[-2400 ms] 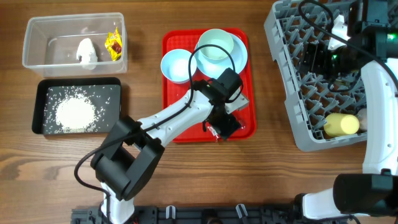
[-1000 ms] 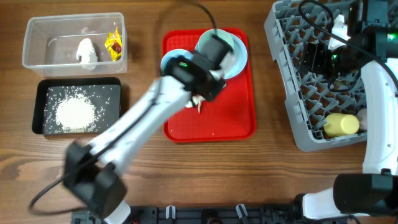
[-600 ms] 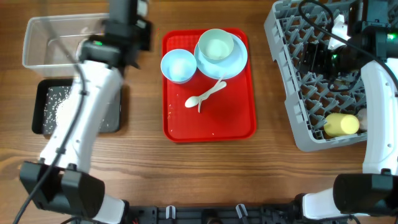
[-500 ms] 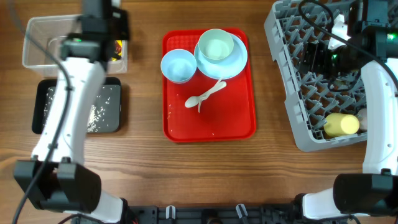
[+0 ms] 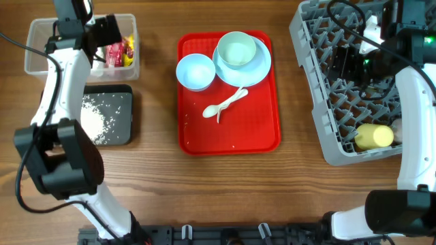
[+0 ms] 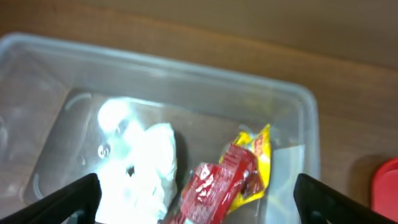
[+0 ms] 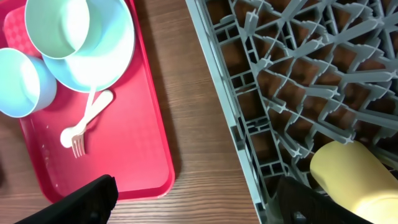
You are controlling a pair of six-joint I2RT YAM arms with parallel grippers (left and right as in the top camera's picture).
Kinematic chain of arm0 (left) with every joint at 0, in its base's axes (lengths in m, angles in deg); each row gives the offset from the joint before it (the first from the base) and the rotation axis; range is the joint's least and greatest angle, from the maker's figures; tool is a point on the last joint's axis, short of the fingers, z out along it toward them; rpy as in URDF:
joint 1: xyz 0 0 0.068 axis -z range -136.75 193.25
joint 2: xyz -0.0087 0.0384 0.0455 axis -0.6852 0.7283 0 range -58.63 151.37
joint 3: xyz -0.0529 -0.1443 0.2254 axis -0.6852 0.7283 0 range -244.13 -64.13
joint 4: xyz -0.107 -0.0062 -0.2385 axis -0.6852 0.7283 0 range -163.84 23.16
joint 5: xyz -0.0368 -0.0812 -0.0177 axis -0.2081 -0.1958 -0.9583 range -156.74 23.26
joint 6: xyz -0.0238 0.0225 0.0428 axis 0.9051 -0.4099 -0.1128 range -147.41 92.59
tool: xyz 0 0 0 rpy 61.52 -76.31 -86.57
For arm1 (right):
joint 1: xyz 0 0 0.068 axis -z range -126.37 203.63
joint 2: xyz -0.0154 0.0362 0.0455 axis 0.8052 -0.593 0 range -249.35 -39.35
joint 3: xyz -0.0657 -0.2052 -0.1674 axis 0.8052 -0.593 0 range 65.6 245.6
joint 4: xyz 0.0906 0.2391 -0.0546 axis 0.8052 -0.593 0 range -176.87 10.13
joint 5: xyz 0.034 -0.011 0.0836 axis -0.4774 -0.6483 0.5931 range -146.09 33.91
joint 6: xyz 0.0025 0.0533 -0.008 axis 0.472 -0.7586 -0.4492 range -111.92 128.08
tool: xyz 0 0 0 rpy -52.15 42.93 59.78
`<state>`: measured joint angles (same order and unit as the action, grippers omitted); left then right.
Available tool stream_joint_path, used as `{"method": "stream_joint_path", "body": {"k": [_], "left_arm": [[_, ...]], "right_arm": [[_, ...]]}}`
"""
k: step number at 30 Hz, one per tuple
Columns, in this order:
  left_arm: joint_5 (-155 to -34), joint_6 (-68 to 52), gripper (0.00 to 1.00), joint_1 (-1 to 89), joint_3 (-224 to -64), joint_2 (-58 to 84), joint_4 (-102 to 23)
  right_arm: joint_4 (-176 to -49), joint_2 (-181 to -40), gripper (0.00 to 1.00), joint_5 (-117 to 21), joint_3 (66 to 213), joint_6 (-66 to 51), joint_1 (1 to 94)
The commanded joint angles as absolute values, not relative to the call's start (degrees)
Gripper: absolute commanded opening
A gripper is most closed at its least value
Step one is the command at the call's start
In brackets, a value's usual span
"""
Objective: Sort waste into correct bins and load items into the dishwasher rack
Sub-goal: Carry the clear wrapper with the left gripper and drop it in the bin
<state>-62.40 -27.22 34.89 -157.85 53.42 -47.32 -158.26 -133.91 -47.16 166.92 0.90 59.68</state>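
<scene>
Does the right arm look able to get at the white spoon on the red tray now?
Probably yes: the white spoon lies uncovered on the red tray, and the left claw is away over the clear tub.

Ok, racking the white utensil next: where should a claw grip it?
Probably mid-handle, from straight above, pinching across the narrow shaft: the white utensil lies flat on the red tray, handle end close to the plate, so the middle is freest.

Clear tub — white tissue beside red wrapper, overlapping yellow wrapper.
</scene>
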Motion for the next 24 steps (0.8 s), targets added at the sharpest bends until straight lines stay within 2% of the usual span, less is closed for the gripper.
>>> {"method": "stream_joint_path", "body": {"k": [1,6,12,20,24], "left_arm": [[-63.8,-26.9,1.00,35.4,-158.0,52.7,-47.0],[-65.1,-27.7,1.00,39.1,-158.0,49.2,-44.1],[-80.7,-39.6,0.98,50.1,-158.0,45.7,-32.8],[-79.7,-43.7,0.93,68.0,-157.9,50.1,-24.4],[-72.2,-43.7,0.89,75.5,-157.9,54.9,-24.3]], "right_arm": [[-158.3,-134.6,0.87,-47.7,166.4,2.1,59.6],[-158.1,-134.6,0.87,-47.7,166.4,2.1,59.6],[-157.4,-134.6,0.87,-47.7,166.4,2.0,59.6],[-156.8,-134.7,0.87,-47.7,166.4,2.1,59.6],[-156.8,-134.7,0.87,-47.7,166.4,2.1,59.6]]}}
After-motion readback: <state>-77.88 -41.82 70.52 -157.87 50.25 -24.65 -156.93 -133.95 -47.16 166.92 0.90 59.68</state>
